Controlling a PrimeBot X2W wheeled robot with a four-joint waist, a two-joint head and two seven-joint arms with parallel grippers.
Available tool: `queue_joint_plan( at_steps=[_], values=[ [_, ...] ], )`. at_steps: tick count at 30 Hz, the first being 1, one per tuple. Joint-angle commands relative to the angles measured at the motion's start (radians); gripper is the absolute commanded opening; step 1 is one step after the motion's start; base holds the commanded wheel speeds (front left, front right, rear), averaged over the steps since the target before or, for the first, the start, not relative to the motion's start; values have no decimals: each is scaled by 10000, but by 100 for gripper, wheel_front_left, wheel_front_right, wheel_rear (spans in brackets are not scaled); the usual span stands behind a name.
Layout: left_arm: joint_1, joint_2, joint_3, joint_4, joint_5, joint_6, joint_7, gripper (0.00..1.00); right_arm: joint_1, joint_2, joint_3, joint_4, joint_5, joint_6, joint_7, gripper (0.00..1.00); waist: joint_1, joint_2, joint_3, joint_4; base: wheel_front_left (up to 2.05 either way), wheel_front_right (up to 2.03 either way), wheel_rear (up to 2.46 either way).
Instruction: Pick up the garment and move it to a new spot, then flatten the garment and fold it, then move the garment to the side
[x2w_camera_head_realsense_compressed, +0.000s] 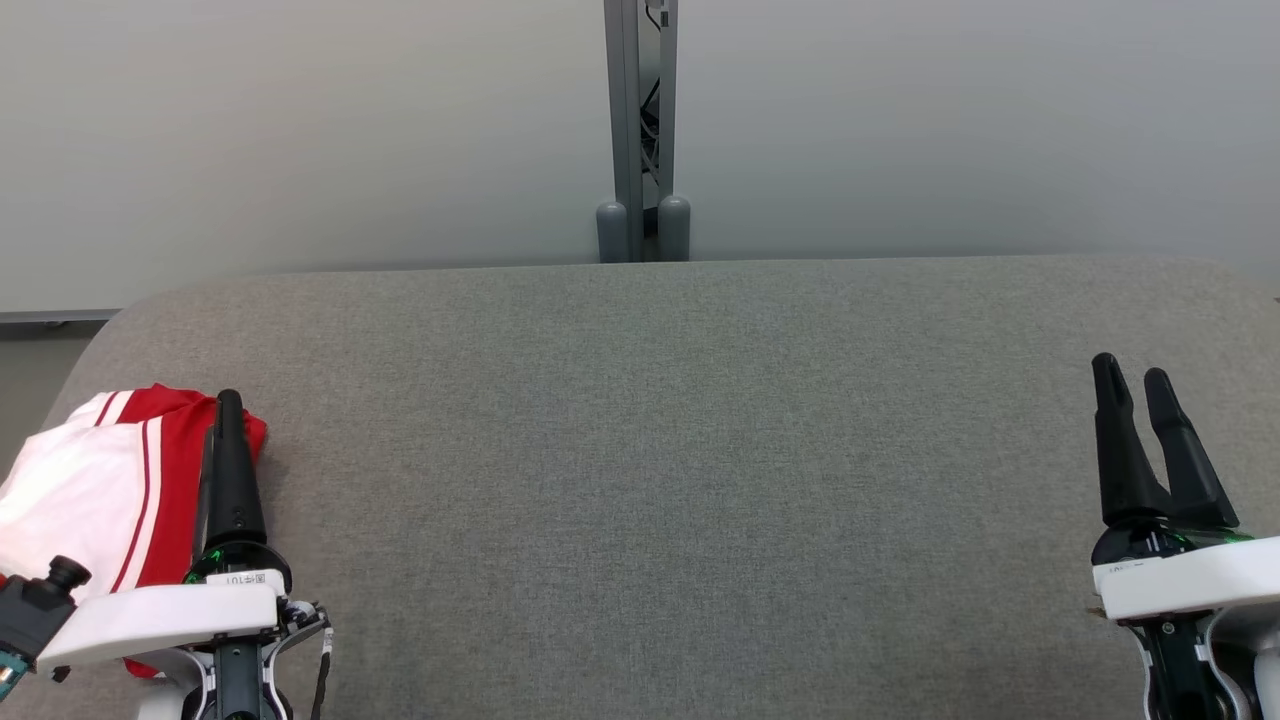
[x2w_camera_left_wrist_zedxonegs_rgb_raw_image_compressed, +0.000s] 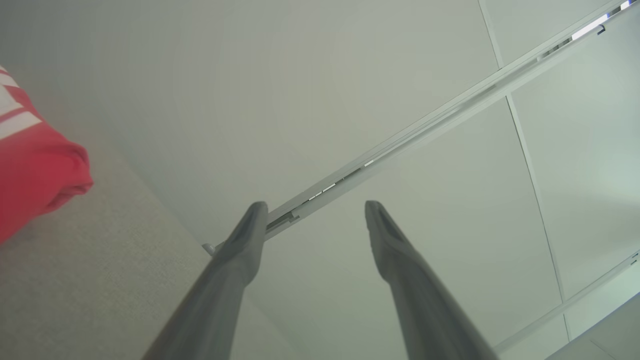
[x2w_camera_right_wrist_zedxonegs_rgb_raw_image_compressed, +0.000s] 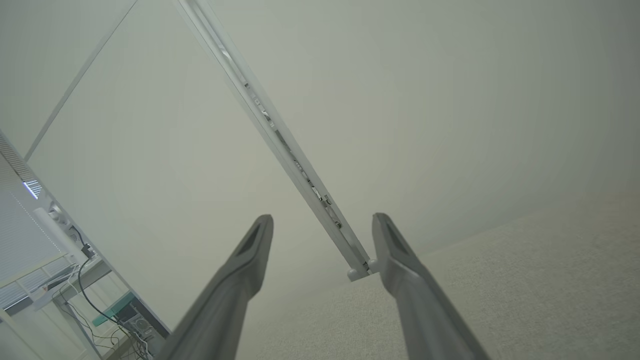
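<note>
Garment, red and white, lies in a compact heap at the near-left corner of the table. Whether it is folded: cannot tell.

Left gripper is raised well above the table, in front of the garment's red edge in the head view, fingers apart, holding nothing. Right gripper is well apart at the far right, fingers also apart, holding nothing.

Judged step: pick-up, not yet begun. For a sound grasp, the left gripper should swing over the red edge, come down with fingers wide and pinch a thick fold rather than one layer. It should lift clear of the table before carrying toward the bare middle.
</note>
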Motion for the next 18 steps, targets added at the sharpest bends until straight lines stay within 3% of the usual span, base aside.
queue_joint_plan(
  at_steps=[1,7,12,18],
  values=[
    [-47,60,140,-332,412,-27,-80,100,-173,-72,125,-311,-527,2,-161,100,0,0,-12,26,0,0,0],
    [-6,62,376,-964,1330,217,-175,100,-117,-31,354,-372,-1342,2,-363,100,0,0,-41,73,0,0,0],
    [109,63,108,-1761,2800,953,-271,100,-130,-107,588,-472,-2352,2,-546,100,0,0,-57,74,0,0,0],
    [348,69,-1115,-2276,4737,1746,-388,100,57,62,420,-67,-3054,2,-763,100,0,0,-79,46,0,0,0]
  ],
)
